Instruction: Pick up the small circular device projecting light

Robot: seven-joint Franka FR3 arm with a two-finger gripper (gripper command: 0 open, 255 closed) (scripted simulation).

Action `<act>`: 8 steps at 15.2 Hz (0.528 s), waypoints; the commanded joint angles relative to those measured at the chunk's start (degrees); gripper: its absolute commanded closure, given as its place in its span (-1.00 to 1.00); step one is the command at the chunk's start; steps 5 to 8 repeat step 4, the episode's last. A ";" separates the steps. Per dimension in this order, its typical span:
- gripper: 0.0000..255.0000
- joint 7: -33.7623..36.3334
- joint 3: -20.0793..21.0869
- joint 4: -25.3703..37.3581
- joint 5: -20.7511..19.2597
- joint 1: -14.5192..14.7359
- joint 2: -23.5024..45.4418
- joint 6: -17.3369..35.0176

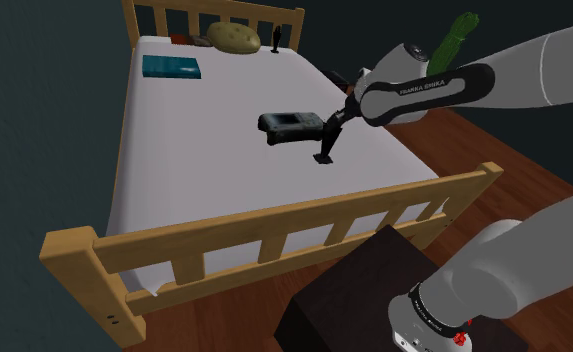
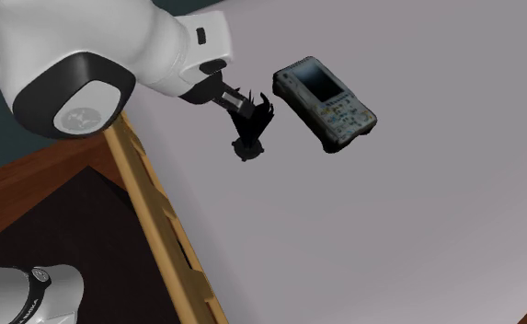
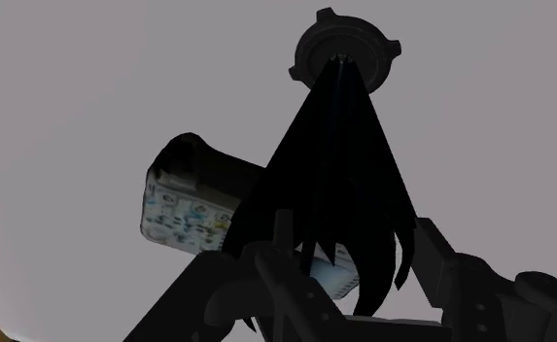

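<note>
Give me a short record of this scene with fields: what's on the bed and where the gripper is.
surface: bed, pale mattress, wooden frame
target: small black round device, round end toward the mattress
gripper: directly over the device
neighbour: dark handheld with keypad, beside the target
headboard end: teal flat item, tan cushion

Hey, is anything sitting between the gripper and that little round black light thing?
Nothing visible does. The gripper is right at the black round-headed device, whose dark body runs up into the hand. The grey handheld unit lies beside it on the bed, apart and out of the way.
</note>
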 commanded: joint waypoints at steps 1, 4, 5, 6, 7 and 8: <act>1.00 0.15 0.11 0.97 -0.20 -0.10 -0.75 -1.72; 1.00 0.26 0.20 1.45 -0.34 -0.15 -1.23 -2.68; 1.00 0.26 0.20 1.45 -0.34 -0.15 -1.23 -2.68; 1.00 0.26 0.20 1.45 -0.34 -0.15 -1.23 -2.68; 1.00 0.26 0.20 1.45 -0.34 -0.15 -1.23 -2.68; 1.00 0.26 0.20 1.45 -0.34 -0.15 -1.23 -2.68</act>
